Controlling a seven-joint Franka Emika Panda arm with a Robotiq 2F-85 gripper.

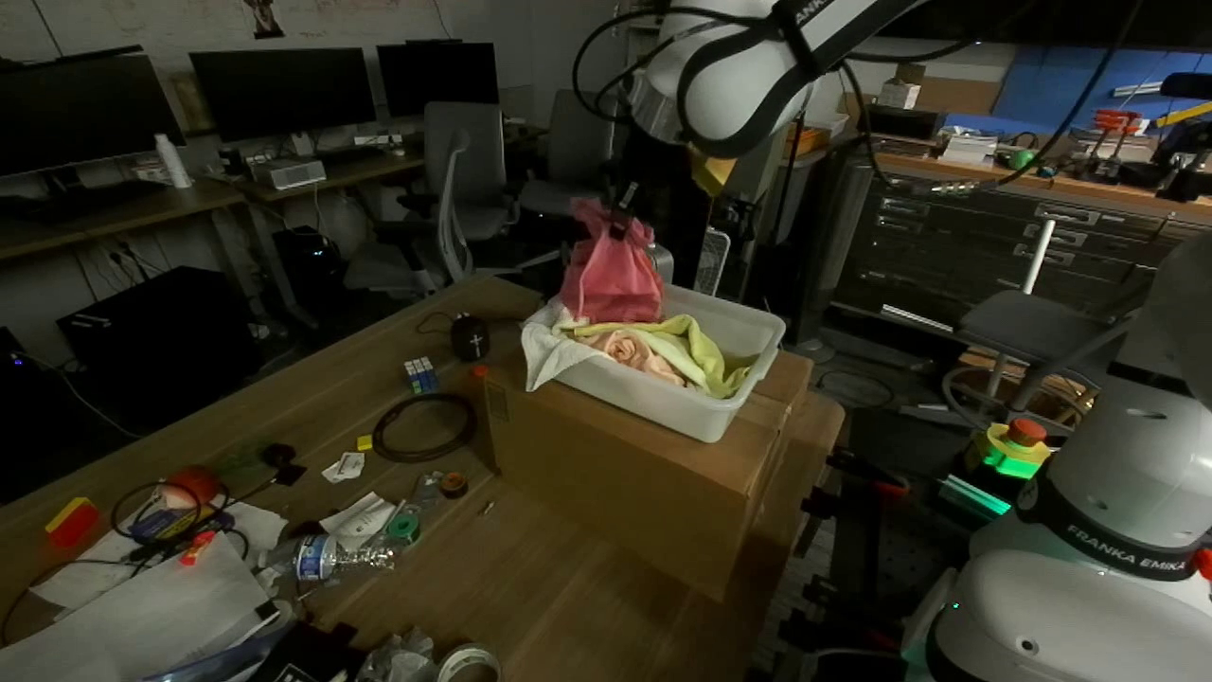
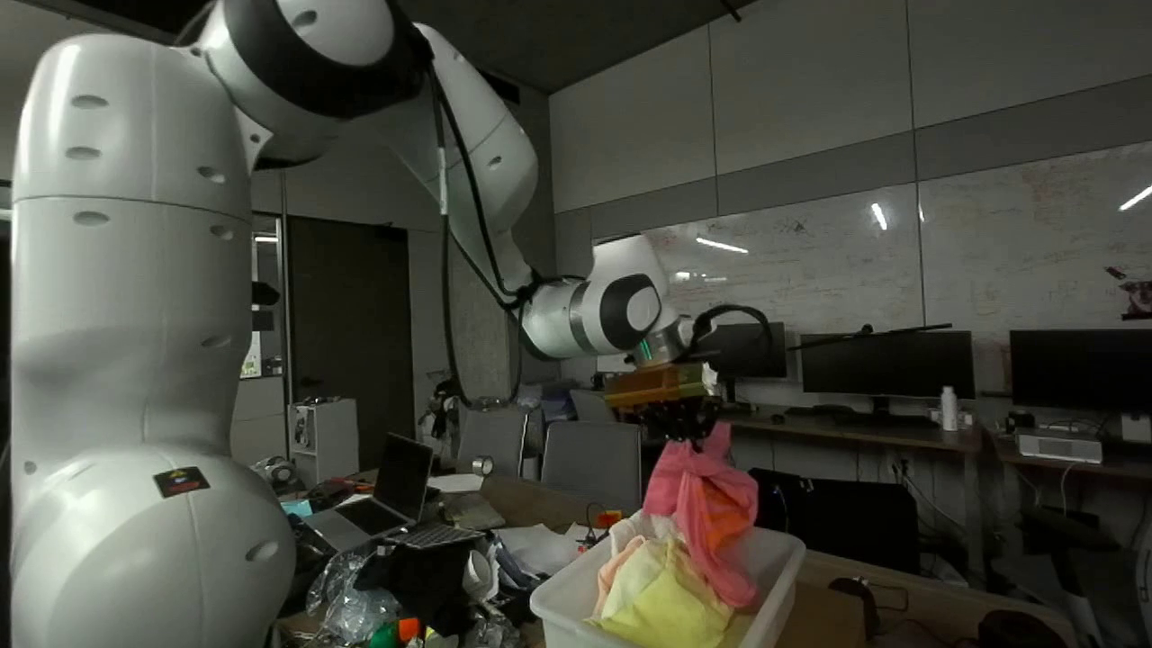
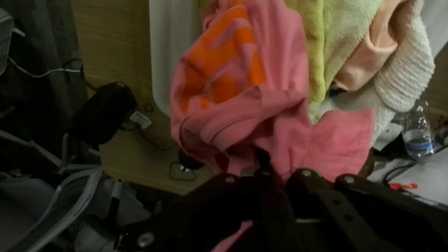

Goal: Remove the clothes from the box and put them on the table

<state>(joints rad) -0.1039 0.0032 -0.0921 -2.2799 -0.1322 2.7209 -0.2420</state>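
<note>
Upper centre, my gripper (image 1: 621,220) pinches a pink shirt (image 1: 615,277), partly out of the white box (image 1: 660,404); yellow, peach and white cloths (image 1: 632,351) remain: unloading looks barely begun

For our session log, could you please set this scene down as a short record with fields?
Gripper: closed on the pink garment, above the white tub
Pink garment: orange print; lower part hangs inside the tub
Also in tub: yellow cloth, peach cloth, white cloth draped over the rim
Under tub: cardboard box on the table
Task state: pink garment not yet on the table
</note>
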